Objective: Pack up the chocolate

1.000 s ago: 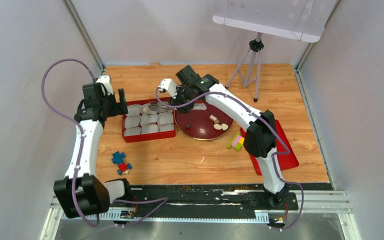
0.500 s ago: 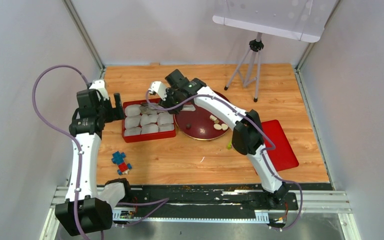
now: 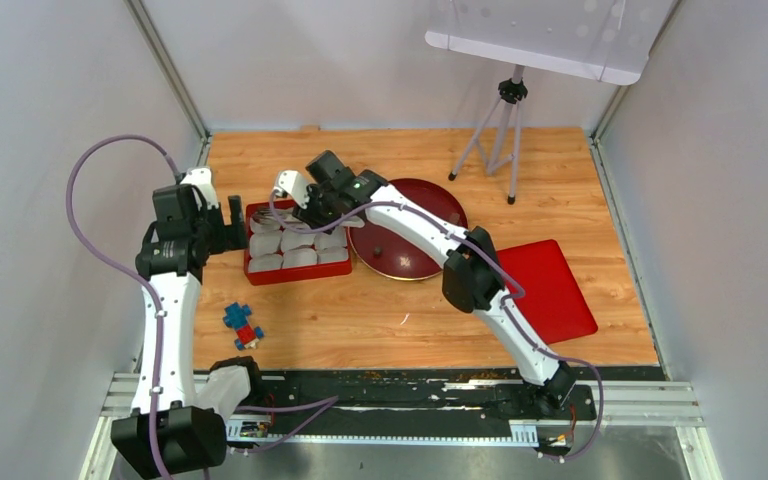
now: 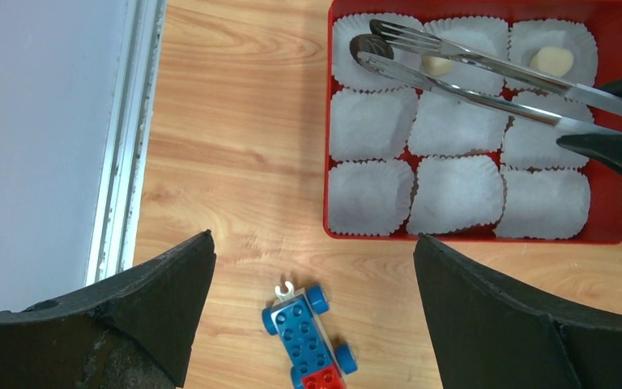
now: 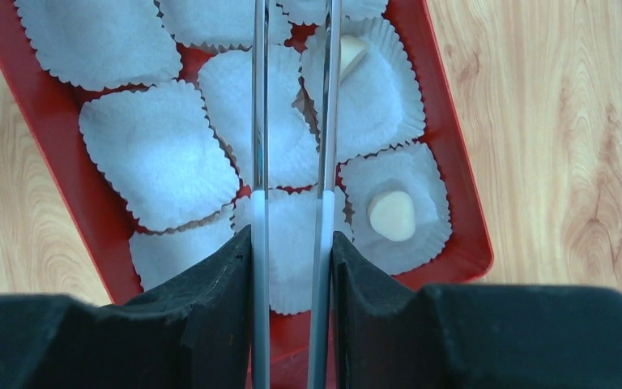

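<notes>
Tongs (image 4: 486, 61): bare polished metal, mirror-bright. Paper cups (image 4: 370, 123): white crimped paper, matt. Tray (image 4: 607, 215): red plastic, smooth, glossy. Table (image 4: 235, 146): wood-grain top, smooth, satin. Pale chocolate: cream, smooth, low sheen. Toy car (image 4: 306, 332): glossy moulded plastic. Right gripper (image 5: 291, 243) fingers (image 5: 210, 284): matt black. Plate (image 3: 430, 195): dark red, glossy.

White arms (image 3: 165, 300) with black joints (image 3: 468, 282) carry purple cables (image 3: 82, 170).

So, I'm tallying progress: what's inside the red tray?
Nine white paper cups sit in the red tray; two hold pale chocolates. The tongs cross one row, with a dark chocolate between their tips.
</notes>
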{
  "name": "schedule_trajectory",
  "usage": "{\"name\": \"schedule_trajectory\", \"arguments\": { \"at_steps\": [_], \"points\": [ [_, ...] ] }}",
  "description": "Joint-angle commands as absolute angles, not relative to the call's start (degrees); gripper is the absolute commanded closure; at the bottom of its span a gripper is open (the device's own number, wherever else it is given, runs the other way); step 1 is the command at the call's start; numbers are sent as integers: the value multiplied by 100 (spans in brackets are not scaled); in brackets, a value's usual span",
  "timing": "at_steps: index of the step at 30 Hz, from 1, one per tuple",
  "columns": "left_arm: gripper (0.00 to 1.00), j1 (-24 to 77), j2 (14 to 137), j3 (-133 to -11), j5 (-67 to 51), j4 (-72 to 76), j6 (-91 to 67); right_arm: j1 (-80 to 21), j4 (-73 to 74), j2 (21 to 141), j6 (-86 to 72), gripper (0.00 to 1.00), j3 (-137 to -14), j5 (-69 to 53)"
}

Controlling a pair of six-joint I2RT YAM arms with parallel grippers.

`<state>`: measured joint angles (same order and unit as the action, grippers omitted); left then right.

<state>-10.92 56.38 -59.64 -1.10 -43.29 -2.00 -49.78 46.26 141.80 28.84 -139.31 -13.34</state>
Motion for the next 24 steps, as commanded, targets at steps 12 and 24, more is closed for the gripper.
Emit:
{"name": "schedule_trajectory", "arguments": {
  "at_steps": [12, 24],
  "points": [
    [0, -1134, 5354, -6271, -57, -4582, 106, -5064, 4012, 14410, 2703, 76, -14352, -1072],
    [0, -1134, 5355, -6162, -139, -4544, 62, -5063, 3909, 14392, 2652, 64, -14310, -1175]
  ]
}}
